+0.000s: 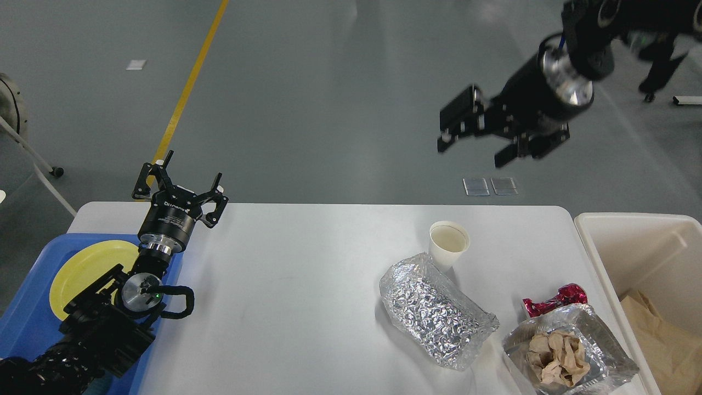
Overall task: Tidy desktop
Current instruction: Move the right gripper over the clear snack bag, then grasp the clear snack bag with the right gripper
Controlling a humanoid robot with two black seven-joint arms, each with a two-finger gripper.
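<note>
The white desktop (307,274) fills the lower view. On its right stand a white paper cup (448,241), a crumpled foil container (433,310), a foil tray (609,351) holding crumpled brown paper (556,356), and a red wrapper (554,300). My left gripper (186,178) is open and empty, raised over the desktop's far left corner. My right gripper (474,137) is open and empty, high in the air beyond the table's far edge, above and behind the cup.
A blue tray (27,323) with a yellow plate (82,271) sits at the desktop's left end under my left arm. A cream-white bin (630,241) with brown paper (669,334) inside stands just right of the table.
</note>
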